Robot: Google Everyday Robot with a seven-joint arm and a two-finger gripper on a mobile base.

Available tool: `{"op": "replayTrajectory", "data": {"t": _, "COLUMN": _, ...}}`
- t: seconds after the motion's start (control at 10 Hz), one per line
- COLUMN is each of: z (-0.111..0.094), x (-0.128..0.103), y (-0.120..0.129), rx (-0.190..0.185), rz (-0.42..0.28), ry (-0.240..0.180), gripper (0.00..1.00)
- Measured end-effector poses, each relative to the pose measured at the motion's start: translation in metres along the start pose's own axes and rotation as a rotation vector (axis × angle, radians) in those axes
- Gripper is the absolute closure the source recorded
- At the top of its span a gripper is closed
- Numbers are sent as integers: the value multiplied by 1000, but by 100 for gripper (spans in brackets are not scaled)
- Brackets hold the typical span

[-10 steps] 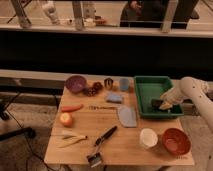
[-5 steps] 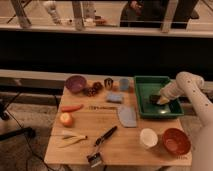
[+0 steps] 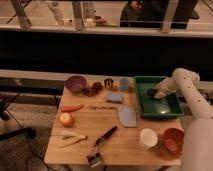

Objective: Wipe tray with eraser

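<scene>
Near edge of the wooden table [image 3: 120, 137]: black-handled brush [image 3: 102, 142], white cup [image 3: 148, 137], orange-red bowl [image 3: 173, 140]. Farther back, in the green rectangular plastic tray [image 3: 157, 107], the gripper held the small dark rectangular eraser [image 3: 152, 92], likely for wiping. The gripper's fingers were shut on it.

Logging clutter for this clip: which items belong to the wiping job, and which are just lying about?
In use: tray; eraser; tool, down inside the tray at the eraser.

Lying about: purple bowl; orange-red bowl; light blue block; brush; carrot; white cup.
</scene>
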Motion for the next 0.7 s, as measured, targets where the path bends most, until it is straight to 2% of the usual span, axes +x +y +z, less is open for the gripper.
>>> {"op": "replayTrajectory", "data": {"t": 0.2, "z": 8, "x": -6, "y": -9, "rx": 19, "rz": -13, "ry": -14, "gripper": 100}}
{"op": "replayTrajectory", "data": {"t": 0.3, "z": 15, "x": -13, "y": -15, "rx": 29, "rz": -24, "ry": -35, "gripper": 100}}
{"op": "replayTrajectory", "data": {"t": 0.5, "z": 26, "x": -11, "y": -21, "rx": 50, "rz": -29, "ry": -60, "gripper": 100}}
{"op": "replayTrajectory", "data": {"t": 0.7, "z": 34, "x": -24, "y": -16, "rx": 50, "rz": -52, "ry": -91, "gripper": 100}}
